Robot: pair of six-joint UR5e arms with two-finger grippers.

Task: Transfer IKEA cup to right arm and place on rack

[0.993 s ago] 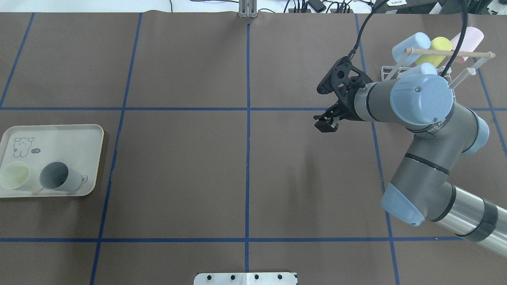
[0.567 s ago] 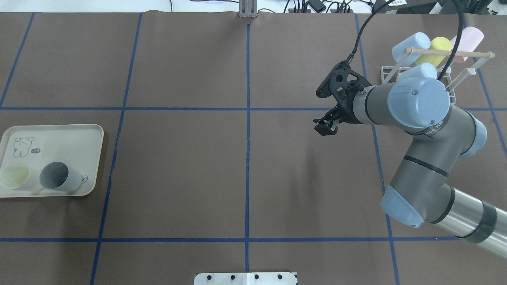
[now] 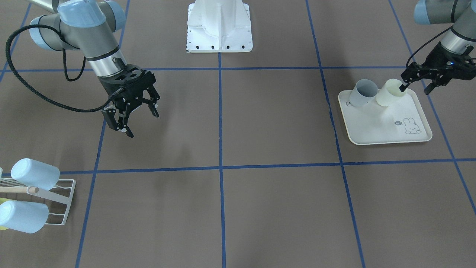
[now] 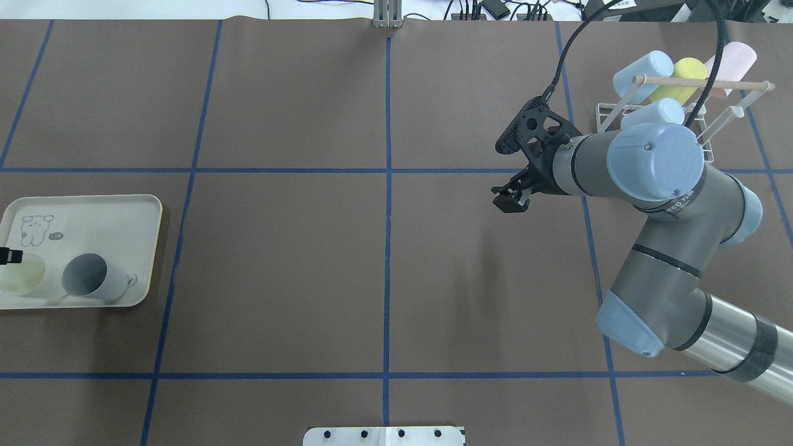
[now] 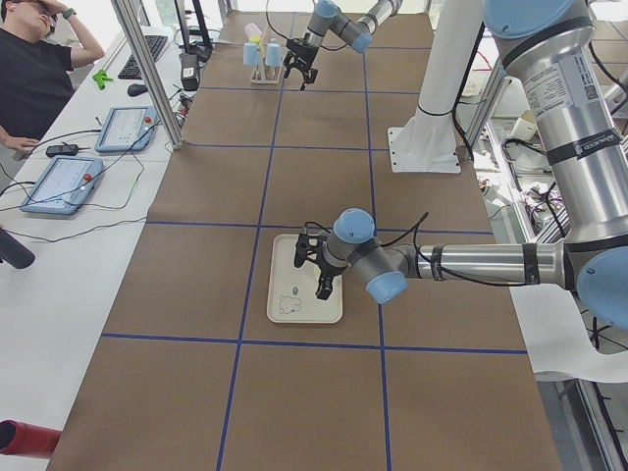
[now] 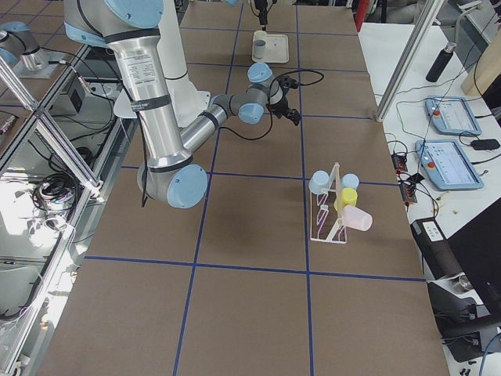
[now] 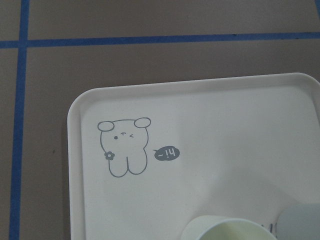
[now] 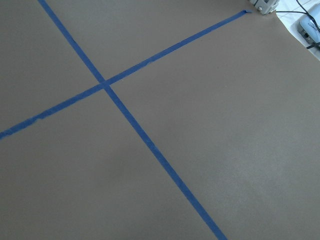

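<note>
Matt brown paper-like sheet (image 4: 279, 279) on the table, crossed by smooth blue tape (image 4: 387, 248). The cream tray (image 3: 386, 126) looks like satin plastic; the pale green cup (image 3: 388, 97) and grey cup (image 3: 362, 93) are smooth, matt. The rack (image 4: 610, 118): white coated wire, bare wooden rod (image 4: 700, 82). The right arm (image 4: 737, 337) shows brushed metal and glossy blue caps (image 4: 655, 162).

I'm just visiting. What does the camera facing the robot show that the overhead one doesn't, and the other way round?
Only the front-facing view shows the whole left hand, open at the rim of the pale cup; overhead, just a black tip of it pokes in at the edge. Only the overhead view shows the whole rack, including a pink cup; the front view cuts the rack off. Both show the tray, the grey cup and the open right hand.
</note>
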